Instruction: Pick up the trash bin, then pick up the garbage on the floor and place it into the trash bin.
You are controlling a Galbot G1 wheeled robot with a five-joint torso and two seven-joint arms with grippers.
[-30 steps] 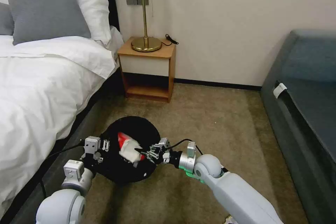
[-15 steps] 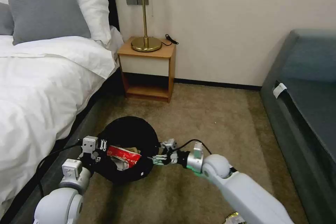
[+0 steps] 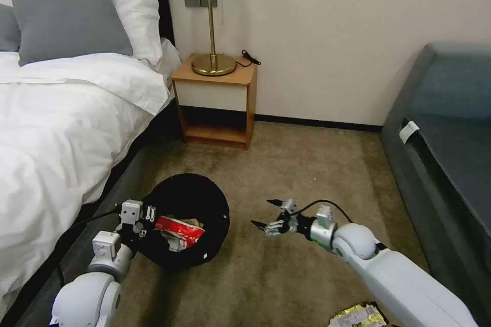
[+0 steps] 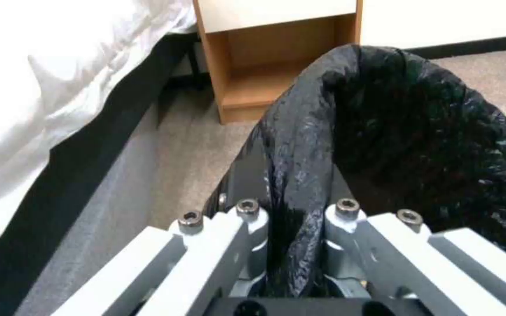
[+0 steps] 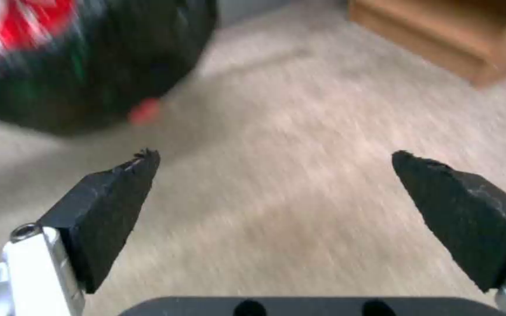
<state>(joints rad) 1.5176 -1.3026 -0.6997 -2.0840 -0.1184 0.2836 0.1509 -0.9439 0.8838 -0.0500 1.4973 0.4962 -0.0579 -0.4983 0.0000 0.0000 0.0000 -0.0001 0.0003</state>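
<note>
The trash bin, lined with a glossy black bag, hangs tilted above the carpet near the bed. My left gripper is shut on its bagged rim. Inside lie a red-and-white crumpled packet and a bit of brown paper. To the right of the bin, my right gripper hovers over bare carpet, open and holding nothing, its black fingertips spread wide. A gold-and-black snack wrapper lies on the floor at the bottom edge, beside my right forearm.
The white bed runs along the left, close to the bin. A wooden nightstand with a brass lamp stands against the far wall. A dark grey sofa lines the right side. Open carpet lies between.
The right gripper let go of the red-and-white packet over the bin; it now lies inside. The gripper then drew back to the right, open. The left gripper kept its hold on the bin.
</note>
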